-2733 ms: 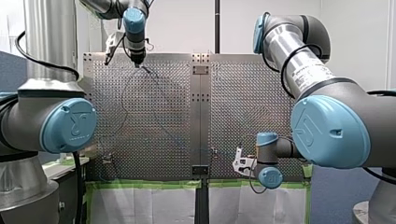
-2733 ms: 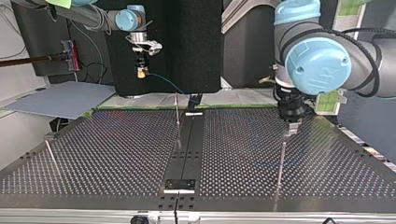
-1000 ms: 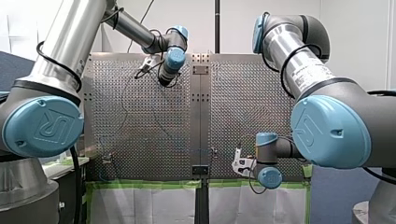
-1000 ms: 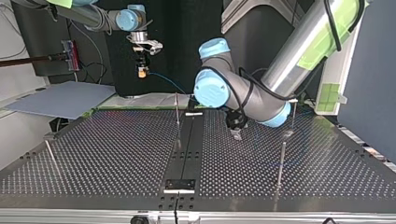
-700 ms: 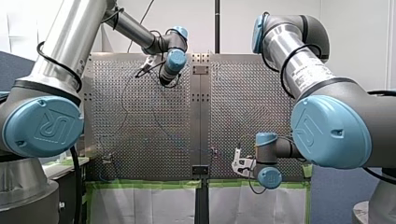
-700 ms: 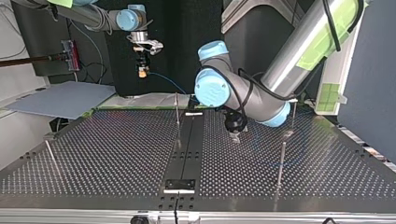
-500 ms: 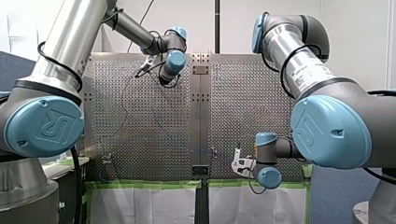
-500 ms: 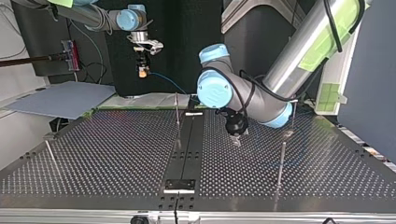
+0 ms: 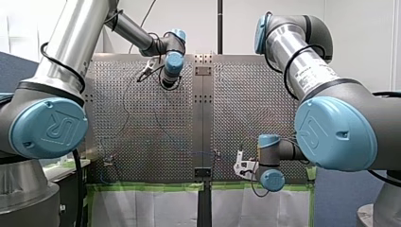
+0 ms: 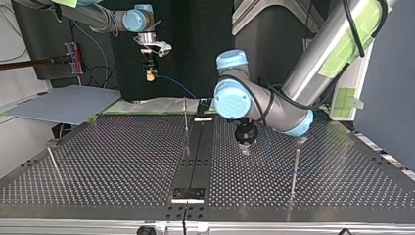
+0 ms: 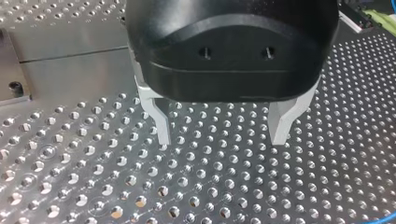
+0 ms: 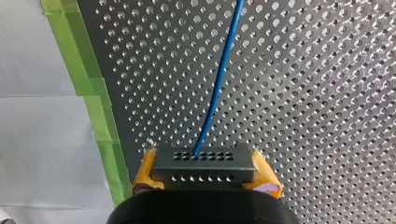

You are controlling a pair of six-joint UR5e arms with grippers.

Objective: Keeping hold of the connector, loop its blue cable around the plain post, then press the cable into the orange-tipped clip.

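Observation:
My right gripper (image 12: 201,184) is shut on a dark grey connector (image 12: 201,163), held between its yellow pads (image 12: 145,173). A blue cable (image 12: 219,84) runs from the connector out over the perforated board. In the top view that gripper (image 10: 149,76) hangs beyond the board's far edge, and the cable (image 10: 176,88) slopes down toward a thin post (image 10: 186,117). My left gripper (image 11: 219,135) is open just above the board, with nothing between its metal fingers (image 11: 159,123). In the top view it (image 10: 244,146) is right of the board's middle strip.
More thin posts stand at the top view's right (image 10: 295,169) and left (image 10: 54,166). A dark strip (image 10: 195,156) splits the board. Green tape (image 12: 100,121) edges the board near my right gripper. A grey sheet (image 10: 63,104) lies past the far left corner.
My left arm has swung from the board's far corner to its middle and lowered its gripper close to the surface. My right gripper has kept its place and its hold on the connector.

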